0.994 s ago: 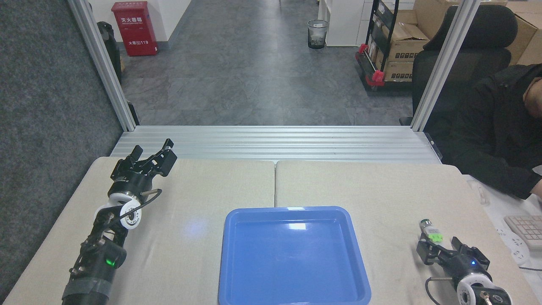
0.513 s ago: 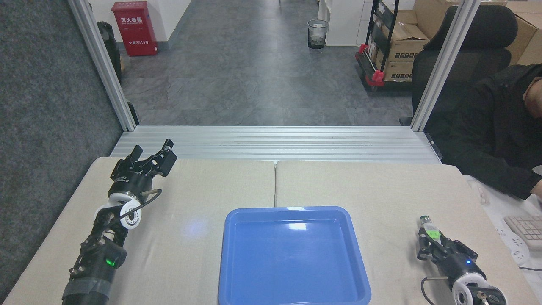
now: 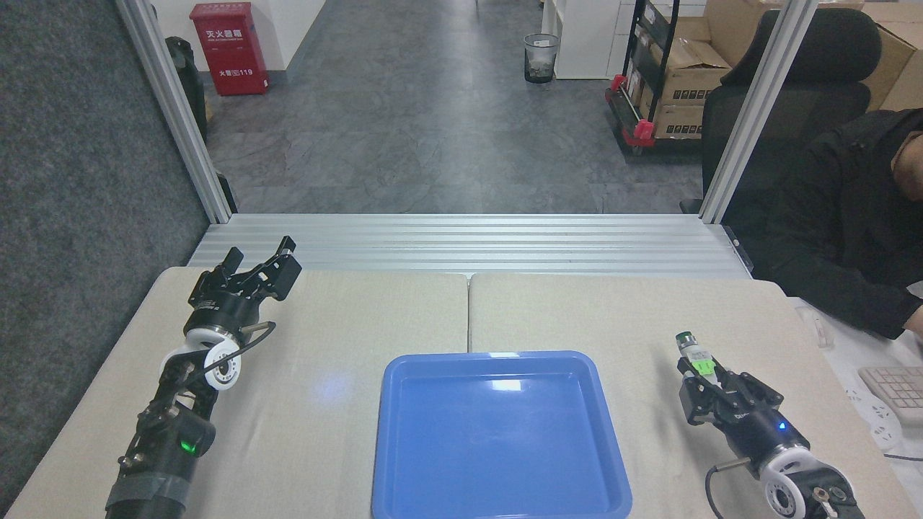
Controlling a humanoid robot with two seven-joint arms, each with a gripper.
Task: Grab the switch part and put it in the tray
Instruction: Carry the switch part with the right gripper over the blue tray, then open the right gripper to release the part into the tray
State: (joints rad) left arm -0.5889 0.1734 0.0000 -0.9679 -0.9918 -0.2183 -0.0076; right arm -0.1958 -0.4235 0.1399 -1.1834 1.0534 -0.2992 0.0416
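Right end effector [image 3: 703, 380] grips the small grey cylindrical switch part with green clip [image 3: 696, 356], apparently just above the beige desk [image 3: 577, 310]; next, carry left over the glossy blue plastic tray [image 3: 497, 364] and release. Left end effector [image 3: 261, 265] idles with fingers spread.

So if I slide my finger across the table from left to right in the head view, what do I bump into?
Left end effector → blue tray → switch part, held by the right end effector.
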